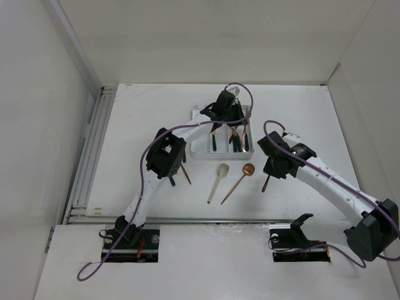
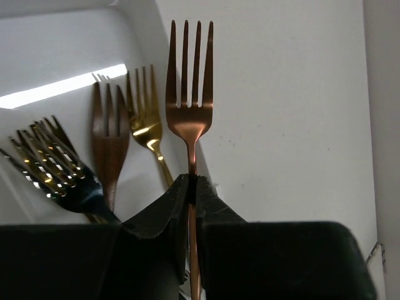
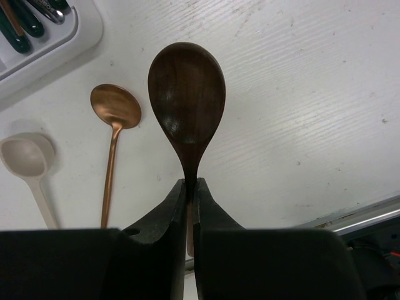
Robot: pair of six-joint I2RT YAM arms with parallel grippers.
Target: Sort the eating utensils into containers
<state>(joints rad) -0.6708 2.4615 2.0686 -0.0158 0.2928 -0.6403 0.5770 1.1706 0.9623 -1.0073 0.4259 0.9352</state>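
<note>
Two left-gripper fingers (image 2: 156,219) sandwich the copper fork (image 2: 189,106).

**Top view:** bright, even, diffuse overhead light. White surface (image 1: 156,112) close to washed out. Shadows under the arms are faint and soft-edged. Focus adequate, fine detail coarse.

**Left wrist view:** copper fork (image 2: 188,94) sharp, with a warm sheen. Bright strip of glare across the tray (image 2: 56,94). Hard sparkle on the dark fork (image 2: 47,156), slightly blurred. Left fingers (image 2: 159,215) black, underexposed, soft.

**Right wrist view:** dark spoon (image 3: 186,106) sharp, with a dull sheen. Copper spoon (image 3: 115,106) glints. Cream spoon (image 3: 25,155) throws a soft shadow. Right fingers (image 3: 165,219) featureless black.
</note>
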